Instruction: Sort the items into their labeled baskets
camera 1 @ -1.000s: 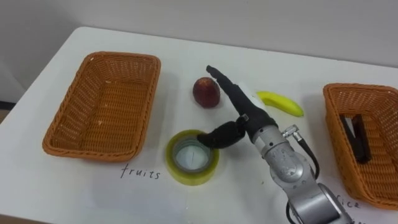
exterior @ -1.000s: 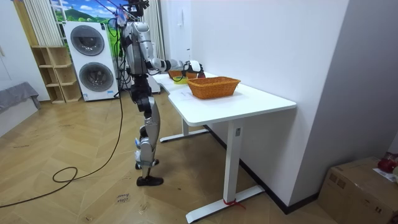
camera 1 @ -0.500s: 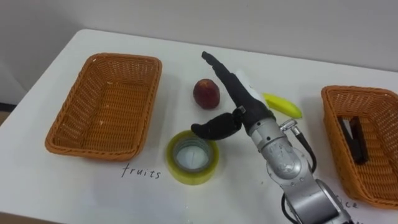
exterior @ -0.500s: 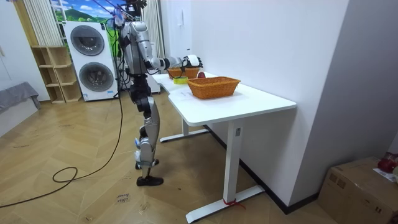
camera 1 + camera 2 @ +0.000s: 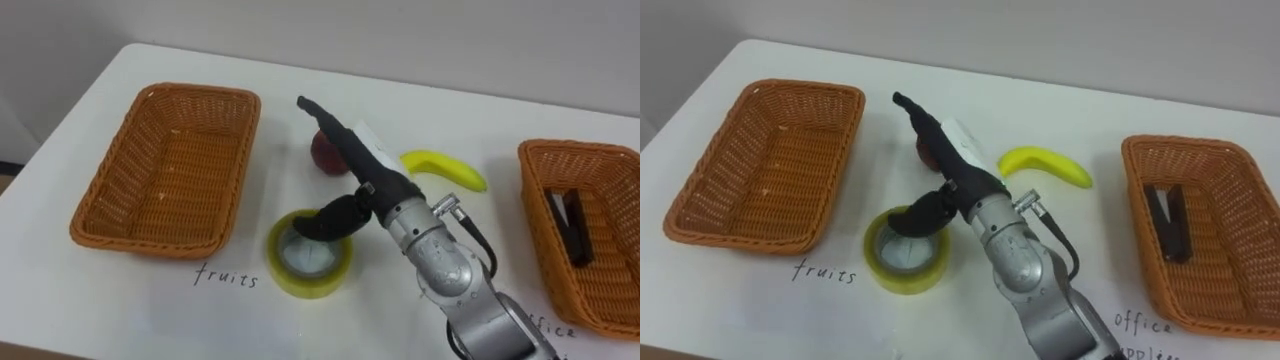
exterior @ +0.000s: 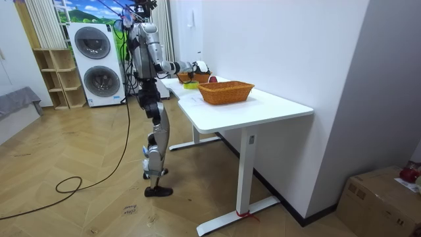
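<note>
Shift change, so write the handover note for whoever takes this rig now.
Right hand: open, fingers straight over the apple, thumb over the tape's hole; nothing gripped.
Apple, banana and tape lie on the table between the baskets.
Done: one dark item lies in the office basket.
Left: apple and banana into the empty fruits basket; tape into the office basket.

White walls, wood floor (image 6: 79, 191), washing machines (image 6: 97, 62), white table (image 6: 263, 105).
</note>
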Tool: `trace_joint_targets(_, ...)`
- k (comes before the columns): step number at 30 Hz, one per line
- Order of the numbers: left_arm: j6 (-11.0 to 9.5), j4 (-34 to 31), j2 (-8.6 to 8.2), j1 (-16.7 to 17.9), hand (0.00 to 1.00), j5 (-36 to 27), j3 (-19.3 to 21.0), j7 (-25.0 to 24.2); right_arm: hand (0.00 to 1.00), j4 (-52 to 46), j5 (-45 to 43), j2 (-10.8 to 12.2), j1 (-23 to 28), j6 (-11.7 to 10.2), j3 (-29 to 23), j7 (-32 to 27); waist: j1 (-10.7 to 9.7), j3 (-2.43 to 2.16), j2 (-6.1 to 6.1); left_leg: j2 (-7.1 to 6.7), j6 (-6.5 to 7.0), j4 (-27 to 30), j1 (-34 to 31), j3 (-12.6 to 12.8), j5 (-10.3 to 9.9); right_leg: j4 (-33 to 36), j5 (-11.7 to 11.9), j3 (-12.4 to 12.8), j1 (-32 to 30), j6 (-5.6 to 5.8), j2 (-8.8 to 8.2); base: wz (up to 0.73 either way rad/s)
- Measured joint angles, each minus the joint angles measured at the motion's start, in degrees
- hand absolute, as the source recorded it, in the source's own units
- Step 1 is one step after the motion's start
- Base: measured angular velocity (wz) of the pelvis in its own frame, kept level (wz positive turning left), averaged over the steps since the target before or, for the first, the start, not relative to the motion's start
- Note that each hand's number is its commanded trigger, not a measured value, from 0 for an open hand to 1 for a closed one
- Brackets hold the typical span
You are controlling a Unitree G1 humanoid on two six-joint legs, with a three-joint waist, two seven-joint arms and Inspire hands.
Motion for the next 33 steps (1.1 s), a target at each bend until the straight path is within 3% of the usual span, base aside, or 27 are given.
trace_joint_targets(7,0.1,0.3,0.04,-0.4,0.00,0.3,0.0,-1.1,0.00,3.3,-2.2,-0.1,0.0,0.3,0.0,3.3,0.0,0.32,0.46,-0.01,0.00,-0.3,-0.1,0.0,0.0,0.0,0.0,0.0,-0.2,0.00,0.01,0.00)
trace_joint_targets(16,0.1,0.4,0.22,-1.0,0.00,0.3,0.1,-2.4,0.00,4.4,-3.8,-0.3,0.0,0.6,0.0,5.6,0.0,-0.23,-0.47,-0.06,0.04,-0.3,0.2,0.1,0.2,0.0,0.0,0.1,-0.2,0.00,-0.06,-0.01)
trace_joint_targets(17,0.1,0.7,0.22,-1.1,0.00,0.3,0.1,-2.5,0.00,4.6,-4.1,-0.2,0.0,0.8,0.0,5.7,0.0,-0.04,-0.33,-0.07,0.05,-0.4,0.6,0.0,0.2,-0.1,0.0,0.1,0.1,0.00,-0.07,0.04)
trace_joint_targets(22,0.1,1.5,0.23,-1.9,0.00,0.6,0.1,-2.5,0.00,4.9,-6.4,-0.1,0.0,1.0,-0.1,6.4,0.0,-0.14,-0.87,-0.08,0.05,-0.4,0.5,0.1,0.2,0.0,0.0,0.1,0.2,0.00,-0.09,0.00)
trace_joint_targets(33,0.1,1.5,0.27,-2.0,0.00,0.6,0.1,-3.3,0.00,4.7,-9.2,-0.2,-0.2,1.6,-0.8,10.5,-0.1,-0.11,-0.86,-0.12,0.05,-0.7,0.5,-0.1,0.2,0.1,0.0,0.0,0.4,0.00,-0.10,0.00)
